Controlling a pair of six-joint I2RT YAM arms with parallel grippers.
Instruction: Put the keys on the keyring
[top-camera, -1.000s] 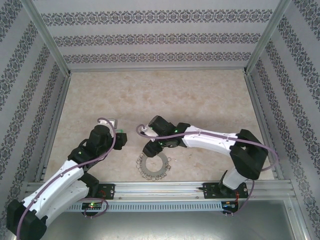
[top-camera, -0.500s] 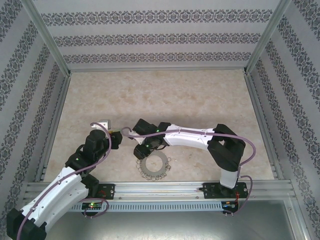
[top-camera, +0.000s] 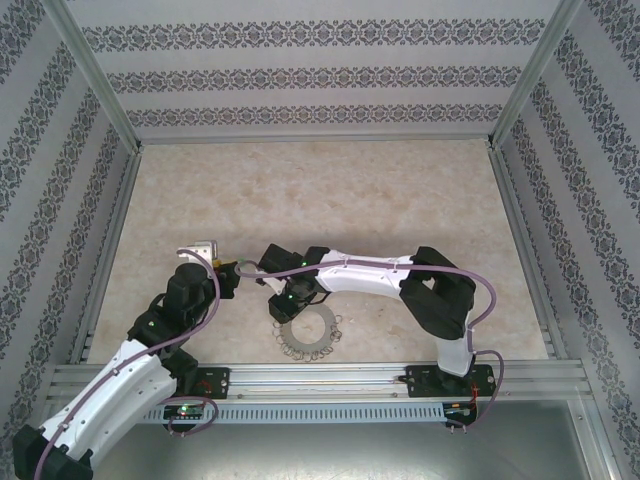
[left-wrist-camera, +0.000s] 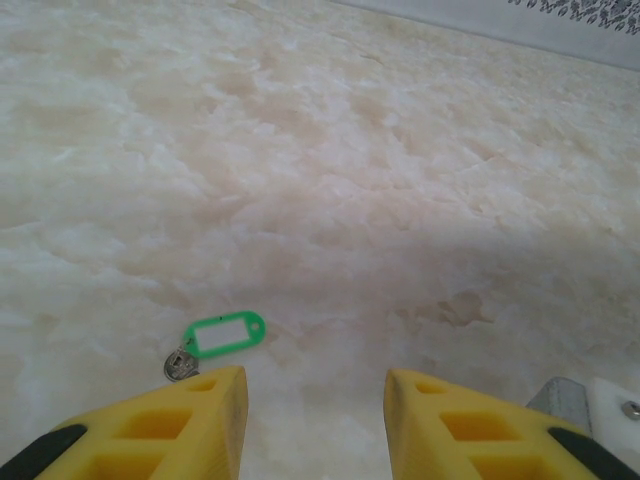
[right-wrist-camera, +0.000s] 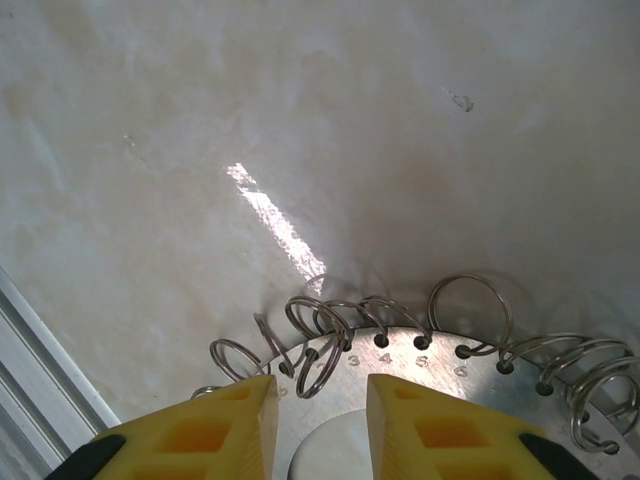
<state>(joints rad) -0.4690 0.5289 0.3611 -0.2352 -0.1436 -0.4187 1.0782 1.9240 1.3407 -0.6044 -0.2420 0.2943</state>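
Two arms: both are bent inward over the pale marbled table (top-camera: 330, 190), with the wrists brought close together near its front edge.
Left gripper (left-wrist-camera: 315, 388): the yellow fingers are held apart, bare table is seen between them, and nothing is gripped.
Key (left-wrist-camera: 181, 364): laid loose and flat on the table just ahead of one fingertip of the left gripper, to the side of the gap; only its small round silvery head can be made out.
Green tag (left-wrist-camera: 226, 334): attached to the key and laid flat, with its white insert turned upward.
Right gripper (right-wrist-camera: 318, 392): pointed down at the rim of the keyring; a narrow gap is left between the fingers and nothing is seen pinched.
Keyring (right-wrist-camera: 430, 372): a flat grey disc with a central hole, laid on the table close to the front rail, with numbered holes punched round its rim.
Wire loops (right-wrist-camera: 470, 308): threaded through the rim holes and fanned outward; one loop is found in the gap just ahead of the right gripper's fingertips, and contact with the fingers cannot be told.
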